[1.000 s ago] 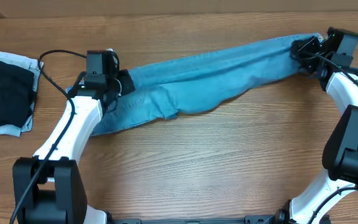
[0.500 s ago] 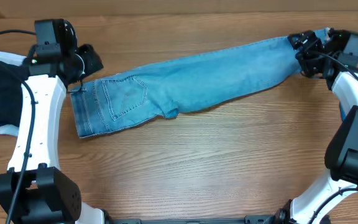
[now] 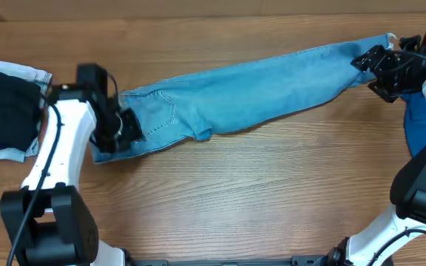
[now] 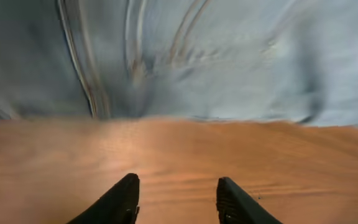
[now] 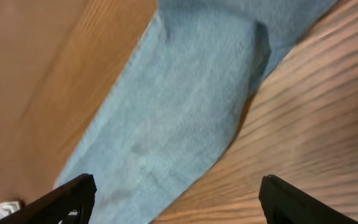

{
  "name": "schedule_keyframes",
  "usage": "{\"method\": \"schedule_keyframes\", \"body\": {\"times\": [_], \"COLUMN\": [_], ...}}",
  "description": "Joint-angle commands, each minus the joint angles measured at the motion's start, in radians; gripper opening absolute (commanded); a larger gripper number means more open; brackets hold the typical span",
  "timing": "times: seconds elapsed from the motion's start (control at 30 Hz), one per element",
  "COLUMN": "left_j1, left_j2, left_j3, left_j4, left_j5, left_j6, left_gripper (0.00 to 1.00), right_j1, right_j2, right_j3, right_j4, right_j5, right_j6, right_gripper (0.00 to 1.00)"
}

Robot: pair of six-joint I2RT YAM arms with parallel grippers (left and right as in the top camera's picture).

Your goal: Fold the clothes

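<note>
Light-wash jeans (image 3: 257, 89) lie stretched along the table's (image 3: 235, 199) far edge; left gripper (image 4: 176, 198) gapes empty beside the waist, right gripper (image 5: 178, 202) spread wide over the leg end

**A Brown Wooden Counter**

Brown wood counter (image 3: 257, 192), flat and smooth. Thin dark lines in the wood, running from the left edge toward the right edge. Along the far edge, a paler tan strip (image 3: 198, 7) with hardly any lines. Up close in the right wrist view, stripy brown wood next to plain tan. Orange-brown and blurry in the left wrist view.
</note>
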Motion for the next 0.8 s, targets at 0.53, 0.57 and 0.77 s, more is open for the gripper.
{"method": "schedule_keyframes", "body": {"times": [0.53, 0.57, 0.77], "left_j1": [-0.138, -0.138, -0.139], "left_j2": [-0.003, -0.003, -0.003], "left_j3": [-0.378, -0.378, -0.378], "left_j4": [0.591, 0.628, 0.739], "left_j5": [-0.048, -0.055, -0.020], "left_j6": [-0.403, -0.407, -0.438], "left_gripper": [0.64, 0.64, 0.65], "right_j1": [-0.001, -0.001, -0.001], "right_j2": [-0.027, -0.027, -0.027], "right_j3": [0.021, 0.021, 0.021], "right_j4": [-0.041, -0.041, -0.041], "right_j5": [0.003, 0.003, -0.005], "right_j6": [-0.032, -0.033, -0.058], "right_gripper": [0.88, 0.88, 0.88]}}
